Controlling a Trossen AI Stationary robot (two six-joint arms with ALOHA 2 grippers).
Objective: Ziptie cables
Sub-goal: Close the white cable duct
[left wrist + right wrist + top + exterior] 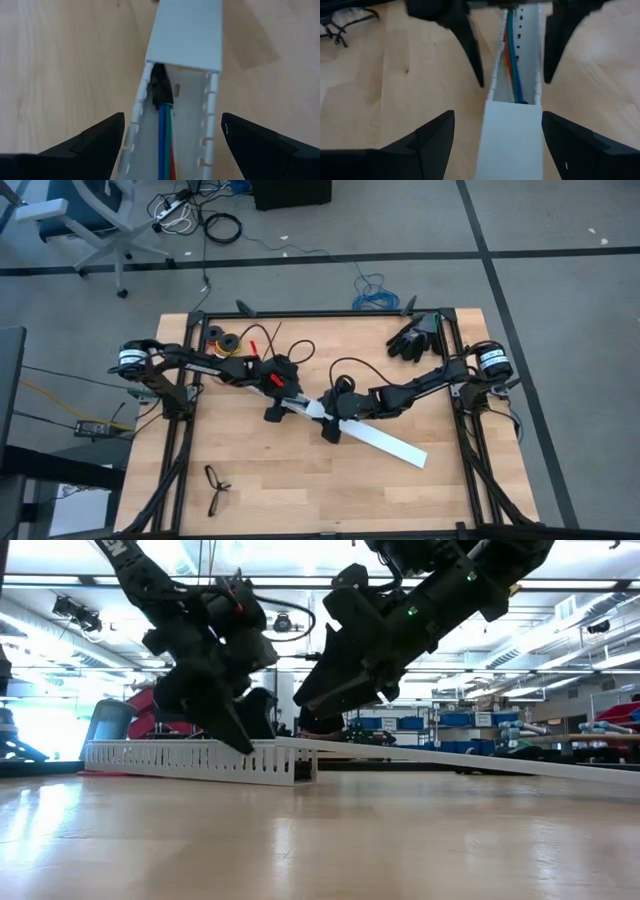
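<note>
Wooden table point(260, 480): pale planks, black frame at edges. Tied black cord near front-left corner, well apart from white slotted rail point(172, 125). Rail at table centre, flat lid point(512, 135) partly over it. Cables point(164, 135) inside rail channel, black connector point(160, 87) at lid's edge. Left gripper point(172, 137) straddling rail, fingers apart, holding nothing. Right gripper point(497, 140) straddling lid, fingers apart. Black gloves point(415, 338) beyond, back-right corner. Spools point(222, 340) back-left. Grey floor, office chair point(85, 220), loose cords behind.
</note>
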